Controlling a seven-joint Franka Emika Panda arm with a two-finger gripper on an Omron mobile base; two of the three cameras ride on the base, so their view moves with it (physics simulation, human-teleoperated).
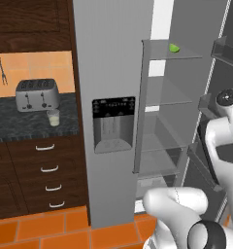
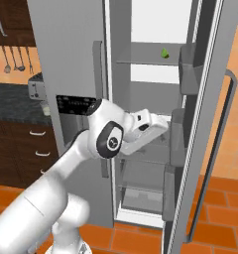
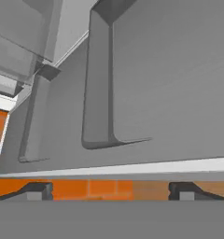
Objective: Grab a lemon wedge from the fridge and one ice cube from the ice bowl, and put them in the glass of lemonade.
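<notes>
Left base view: you had fridge (image 1: 113, 73) open, lemon wedge (image 1: 174, 47) on top shelf, upper right; glass of lemonade (image 1: 53, 117) beside toaster (image 1: 37, 94), left.
Right base view: wedge (image 2: 164, 53) upper centre.
Hand view: gripper (image 3: 109, 190) fingers apart, empty, bottom edge.

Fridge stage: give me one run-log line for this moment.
fridge: door open | lemon wedge: top shelf, untouched | gripper: open, empty | glass of lemonade: on counter by toaster

Base views flank the open fridge (image 1: 113, 73); hand view sits close, apparently facing its door.
</notes>
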